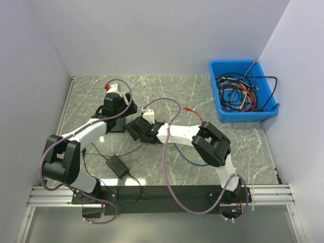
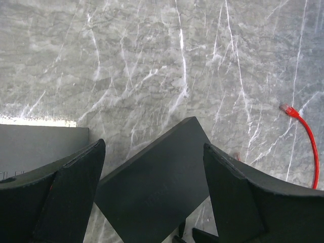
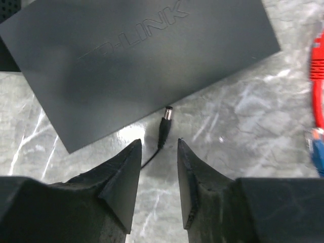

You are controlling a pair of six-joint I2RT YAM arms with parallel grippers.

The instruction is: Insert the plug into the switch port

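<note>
Black plug beside switch, seemingly ungripped; right gripper jaws apart, left gripper wide apart.

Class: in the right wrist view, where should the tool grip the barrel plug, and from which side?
Grip the barrel plug by its black sleeve, behind the metal tip, coming from its cable end: it lies flat, tip towards the switch, both long sides free.

Switch on marble table, left arm and right arm meeting over it, black adapter near-side of it, red cable to its right, blue bin farther right.
</note>
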